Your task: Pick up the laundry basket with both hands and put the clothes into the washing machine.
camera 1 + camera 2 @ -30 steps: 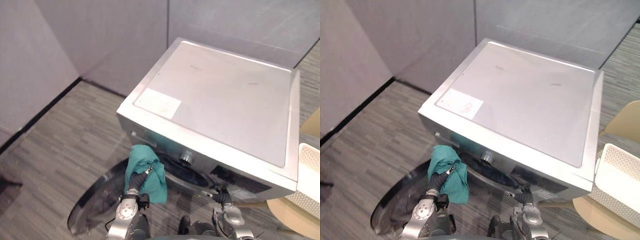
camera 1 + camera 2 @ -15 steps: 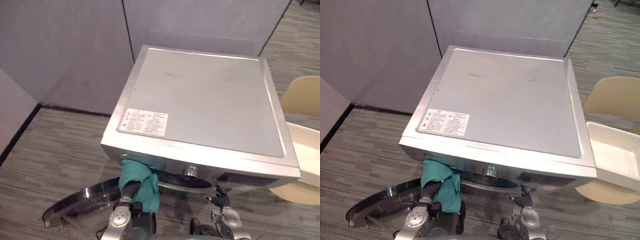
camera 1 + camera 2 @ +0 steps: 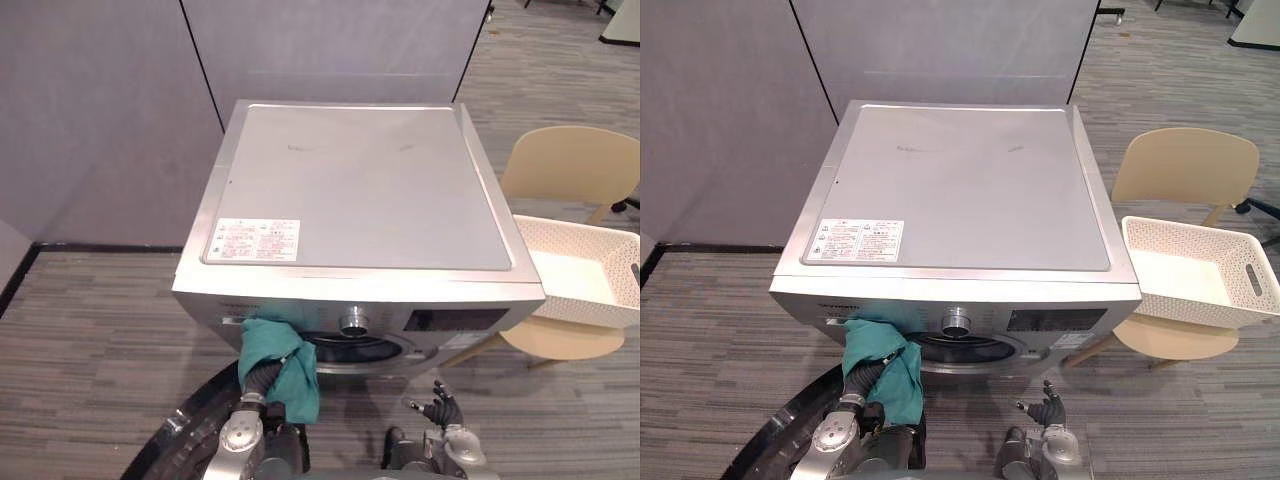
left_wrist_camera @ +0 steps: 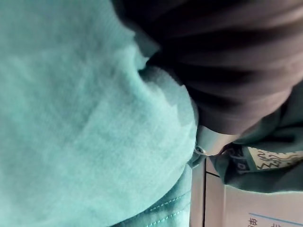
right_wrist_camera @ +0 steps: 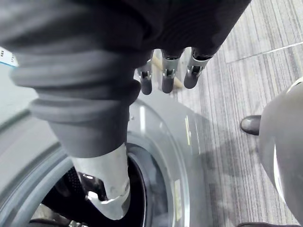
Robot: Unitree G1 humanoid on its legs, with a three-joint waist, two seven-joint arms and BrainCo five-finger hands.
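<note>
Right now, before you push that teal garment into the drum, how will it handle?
Likely floppy: the teal garment drapes in folds over the left hand. Probably light: thin, soft fabric. A loose end hangs down, so it may trail out of the washing machine.

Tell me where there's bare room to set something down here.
The washing machine top is bare behind its front-left label. The laundry basket on the chair looks empty. Crowded: the left side of the drum opening, where the teal garment drapes the left hand.
</note>
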